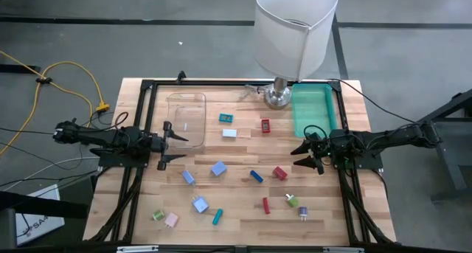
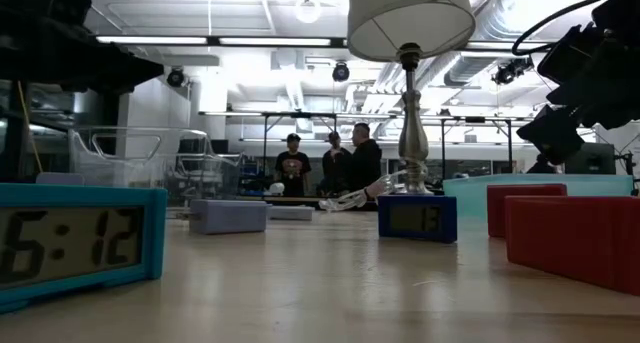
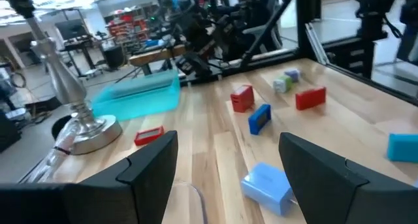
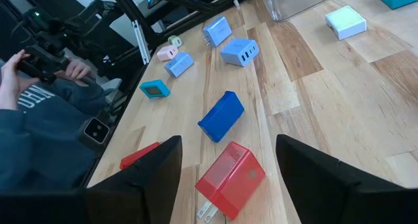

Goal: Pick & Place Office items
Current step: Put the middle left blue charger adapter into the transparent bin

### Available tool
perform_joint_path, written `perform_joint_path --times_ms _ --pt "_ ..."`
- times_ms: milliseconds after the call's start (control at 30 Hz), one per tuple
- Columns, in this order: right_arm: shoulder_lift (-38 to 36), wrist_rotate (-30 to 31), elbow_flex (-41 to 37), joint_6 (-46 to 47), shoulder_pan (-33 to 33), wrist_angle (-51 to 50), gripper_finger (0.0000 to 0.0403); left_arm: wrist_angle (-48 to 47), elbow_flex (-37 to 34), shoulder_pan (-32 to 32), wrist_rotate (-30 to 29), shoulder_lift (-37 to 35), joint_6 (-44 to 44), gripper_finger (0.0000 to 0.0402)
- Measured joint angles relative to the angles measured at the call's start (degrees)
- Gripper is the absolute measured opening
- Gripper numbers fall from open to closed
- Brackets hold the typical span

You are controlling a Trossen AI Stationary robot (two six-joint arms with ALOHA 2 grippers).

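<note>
Left gripper point(image 1: 164, 144): at the table's left edge, just beside the clear bin; fingers spread apart, nothing between them.
Clear bin point(image 1: 186, 117): see-through tub at back left, apparently empty.
Pink plug point(image 1: 171, 220): front left, beside a small green piece point(image 1: 158, 215).
Light blue blocks point(image 1: 218, 168): two scattered left of centre; one more point(image 1: 200, 204) nearer the front. Judged hard plastic, light, smooth-sided; best taken across the two flat faces.
Teal clock point(image 1: 226, 119): back centre, with a white block point(image 1: 229, 133) just in front of it.
Small teal clock on its edge: front centre, narrow; likely to tip or slip, so grip across its width.
Dark blue block point(image 1: 255, 176): mid-table; seen from the right wrist it stands tilted on an edge.
Red pieces point(image 1: 265, 125): one near the lamp base, one square charger point(image 1: 279, 173) at centre right, one slim bar point(image 1: 266, 204) toward the front. Charger has prongs; hold the body, not the prongs.
Lamp point(image 1: 293, 33): white shade, metal base at back centre.
Green tray point(image 1: 313, 110): back right.
Green and purple plugs point(image 1: 293, 201): front right, close together.
Right gripper point(image 1: 307, 155): right edge, facing the red charger; fingers wide, holding nothing.
</note>
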Motion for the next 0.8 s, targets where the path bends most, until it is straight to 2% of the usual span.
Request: perform_joint_path --times_ms 133,333,533,800 --pt "0.0 0.0 0.0 0.0 0.0 0.0 0.0235 -0.9 1.5 0.0 -4.8 0.3 -1.8 0.026" --pt "0.0 0.0 0.0 0.0 0.0 0.0 0.0235 -1.1 4.6 -0.1 -7.4 4.0 -2.1 0.026" --pt "0.0 0.0 0.0 0.0 0.0 0.0 0.0235 -2.2 10.2 -0.1 -7.5 11.6 -2.8 0.026" --pt "0.0 0.0 0.0 0.0 0.0 0.0 0.0235 -11.8 21.4 -4.5 -9.1 23.4 -6.0 0.026"
